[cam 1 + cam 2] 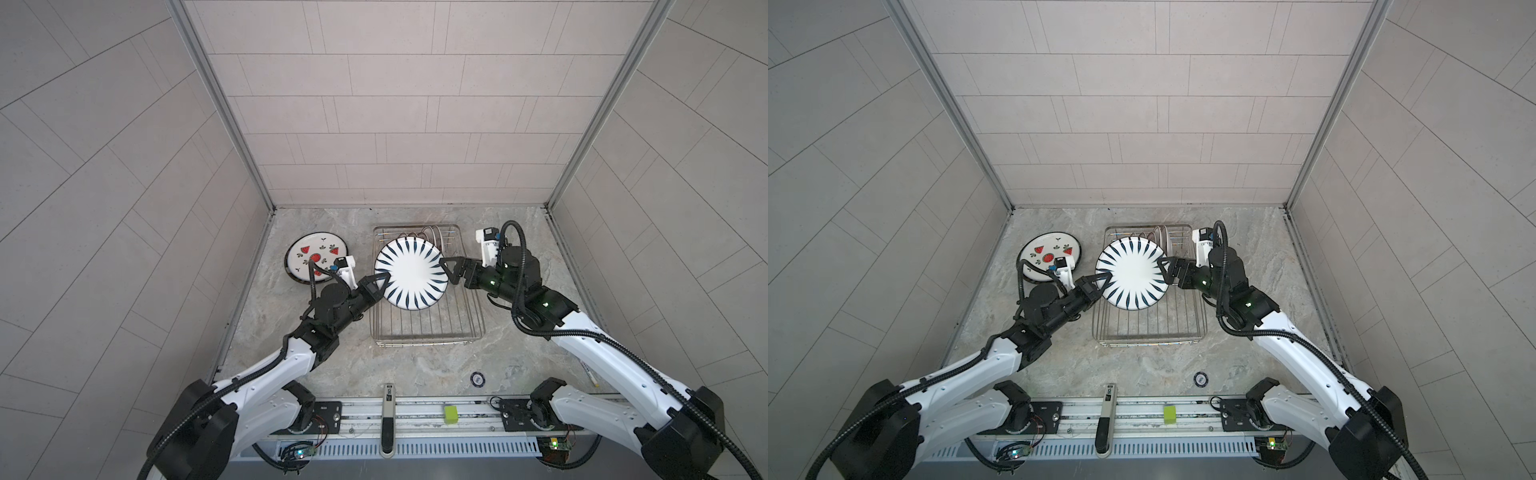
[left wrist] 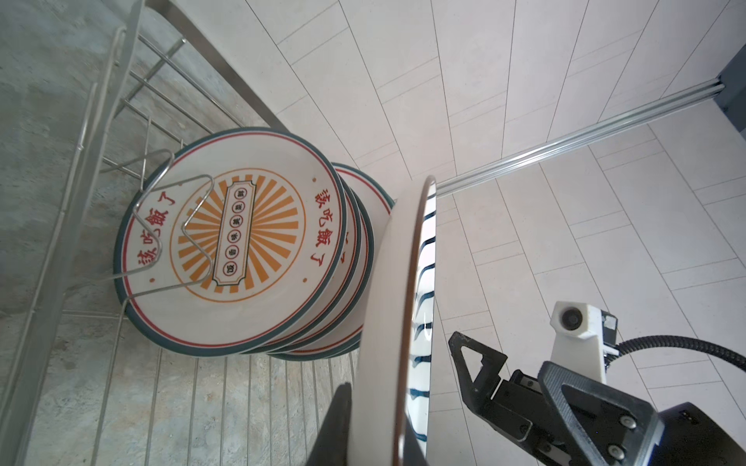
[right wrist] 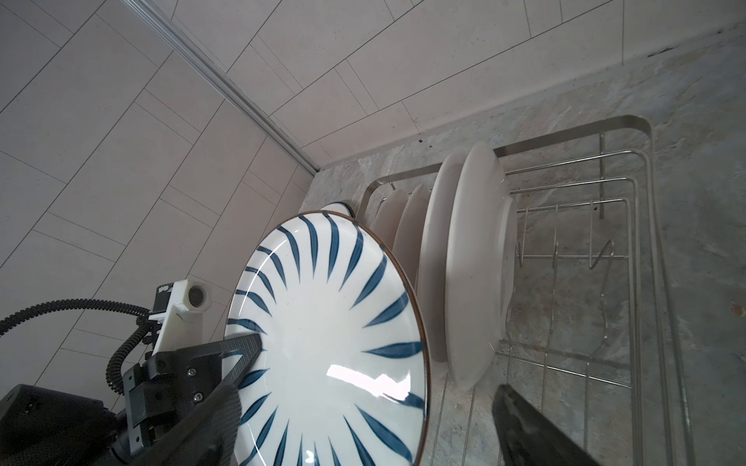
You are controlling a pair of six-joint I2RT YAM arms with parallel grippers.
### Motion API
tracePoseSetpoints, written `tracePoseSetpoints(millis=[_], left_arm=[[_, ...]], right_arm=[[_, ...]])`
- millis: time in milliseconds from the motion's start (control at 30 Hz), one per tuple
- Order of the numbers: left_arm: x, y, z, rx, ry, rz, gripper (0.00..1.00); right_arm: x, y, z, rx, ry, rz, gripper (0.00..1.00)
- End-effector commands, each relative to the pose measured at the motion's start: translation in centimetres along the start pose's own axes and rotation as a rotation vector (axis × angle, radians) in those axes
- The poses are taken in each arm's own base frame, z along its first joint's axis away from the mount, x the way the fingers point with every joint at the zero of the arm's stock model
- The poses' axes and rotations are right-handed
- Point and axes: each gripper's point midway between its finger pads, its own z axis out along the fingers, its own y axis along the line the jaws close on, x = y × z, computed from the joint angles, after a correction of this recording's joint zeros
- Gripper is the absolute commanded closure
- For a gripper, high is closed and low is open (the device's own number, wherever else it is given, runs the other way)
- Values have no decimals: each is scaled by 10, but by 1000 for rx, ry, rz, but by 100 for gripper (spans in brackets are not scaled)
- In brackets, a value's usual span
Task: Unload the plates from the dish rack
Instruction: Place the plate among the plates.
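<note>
A white plate with dark-blue radial stripes point(image 1: 411, 274) point(image 1: 1131, 274) hangs tilted above the dish rack point(image 1: 428, 341) point(image 1: 1150, 340). My left gripper point(image 1: 380, 282) point(image 2: 381, 407) is shut on its left rim. My right gripper point(image 1: 446, 270) point(image 3: 367, 391) stands open at the plate's right rim, jaws wide apart and off it. Several plates point(image 1: 424, 235) stand upright at the rack's far end. The nearest bears an orange sunburst and red characters point(image 2: 238, 242), and their plain backs point(image 3: 476, 262) face the right wrist view. A watermelon plate point(image 1: 316, 257) lies flat left of the rack.
The near half of the rack shows bare wires point(image 3: 565, 383) and upright prongs point(image 2: 181, 210). A small round disc point(image 1: 477, 379) lies on the marble counter in front of the rack. A green block point(image 1: 451, 414) and a black-and-white bar point(image 1: 387, 419) sit on the front rail. Tiled walls close three sides.
</note>
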Motion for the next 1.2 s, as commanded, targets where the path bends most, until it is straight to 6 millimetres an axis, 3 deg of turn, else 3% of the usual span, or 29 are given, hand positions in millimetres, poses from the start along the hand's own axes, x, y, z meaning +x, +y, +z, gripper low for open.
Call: tracePoseSetpoints(millis=[0, 400, 600, 800, 900, 1167], left_arm=[[-27, -53, -13, 196, -88, -15, 100], [-48, -32, -29, 127, -175, -20, 100], [-67, -31, -45, 129, -226, -38, 100], [-87, -30, -65, 138, -291, -55, 100], [-98, -19, -76, 95, -345, -64, 100], [-128, 12, -105, 8, -497, -106, 100]], right_arm=[[-3, 9, 2, -16, 8, -26, 1], [13, 34, 10, -41, 54, -205, 3], [14, 45, 3, -37, 41, -261, 3], [9, 45, -7, 32, 3, -308, 1], [7, 48, -9, 88, -15, -347, 1], [30, 98, 11, -1, 44, -527, 1]])
